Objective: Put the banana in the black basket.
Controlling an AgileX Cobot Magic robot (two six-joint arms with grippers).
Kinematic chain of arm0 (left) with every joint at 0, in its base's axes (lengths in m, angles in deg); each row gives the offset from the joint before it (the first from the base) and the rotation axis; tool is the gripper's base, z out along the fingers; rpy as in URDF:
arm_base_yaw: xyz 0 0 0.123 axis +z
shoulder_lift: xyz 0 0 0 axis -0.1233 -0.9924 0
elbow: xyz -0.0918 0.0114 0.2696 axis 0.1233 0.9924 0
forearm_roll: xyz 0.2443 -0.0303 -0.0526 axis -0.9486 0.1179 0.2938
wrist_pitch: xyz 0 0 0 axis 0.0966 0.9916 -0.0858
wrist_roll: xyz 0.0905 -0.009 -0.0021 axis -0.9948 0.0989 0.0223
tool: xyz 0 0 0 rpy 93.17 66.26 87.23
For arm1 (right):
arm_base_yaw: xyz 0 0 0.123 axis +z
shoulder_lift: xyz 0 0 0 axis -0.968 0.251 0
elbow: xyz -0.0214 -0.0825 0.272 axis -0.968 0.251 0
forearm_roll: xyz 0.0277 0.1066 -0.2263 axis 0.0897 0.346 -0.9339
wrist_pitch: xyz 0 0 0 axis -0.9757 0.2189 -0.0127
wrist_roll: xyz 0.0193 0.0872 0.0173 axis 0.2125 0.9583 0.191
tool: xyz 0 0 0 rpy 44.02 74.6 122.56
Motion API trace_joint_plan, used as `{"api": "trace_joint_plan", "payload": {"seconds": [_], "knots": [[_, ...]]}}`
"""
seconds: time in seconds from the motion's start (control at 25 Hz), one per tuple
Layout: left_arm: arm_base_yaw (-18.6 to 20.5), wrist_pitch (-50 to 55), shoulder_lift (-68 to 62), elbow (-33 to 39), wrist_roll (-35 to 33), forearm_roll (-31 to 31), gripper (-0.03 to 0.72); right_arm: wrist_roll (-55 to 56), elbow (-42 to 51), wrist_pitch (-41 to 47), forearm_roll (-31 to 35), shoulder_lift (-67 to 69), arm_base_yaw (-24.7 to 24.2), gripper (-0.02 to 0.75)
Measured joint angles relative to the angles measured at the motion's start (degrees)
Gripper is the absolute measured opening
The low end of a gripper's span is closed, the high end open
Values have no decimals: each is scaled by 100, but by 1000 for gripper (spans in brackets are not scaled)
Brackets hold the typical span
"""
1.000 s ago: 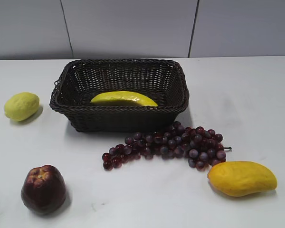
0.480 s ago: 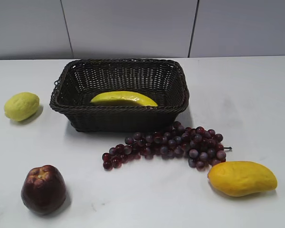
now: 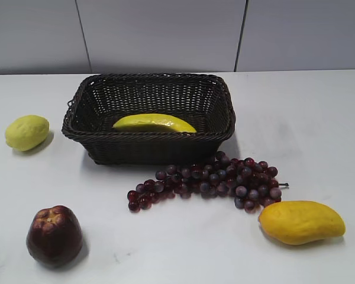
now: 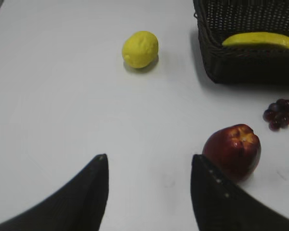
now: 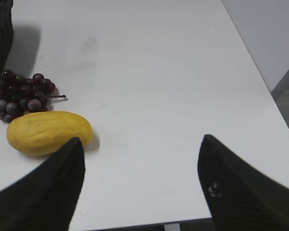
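The banana (image 3: 154,123) lies inside the black basket (image 3: 94,144) at the back middle of the table; both also show at the top right of the left wrist view, the banana (image 4: 260,40) and the basket (image 4: 241,67). My left gripper (image 4: 149,163) is open and empty above the table, left of a dark red apple (image 4: 232,150). My right gripper (image 5: 140,144) is open and empty above the table's front right edge, right of the mango (image 5: 48,132). Neither gripper shows in the exterior view.
A lemon (image 3: 26,132) lies left of the basket. A red apple (image 3: 54,235) stands at the front left. A bunch of dark grapes (image 3: 213,180) lies in front of the basket, with a mango (image 3: 302,222) to its right. The table edge (image 5: 183,224) is near my right gripper.
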Motion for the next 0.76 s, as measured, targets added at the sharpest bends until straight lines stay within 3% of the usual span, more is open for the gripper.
{"api": "trace_joint_plan", "payload": {"seconds": [0.28,0.76], "knots": [[299,7,336,0,0,0,514,0,0,0,0,0,0,583],[300,7,336,0,0,0,501,0,0,0,0,0,0,583]]}}
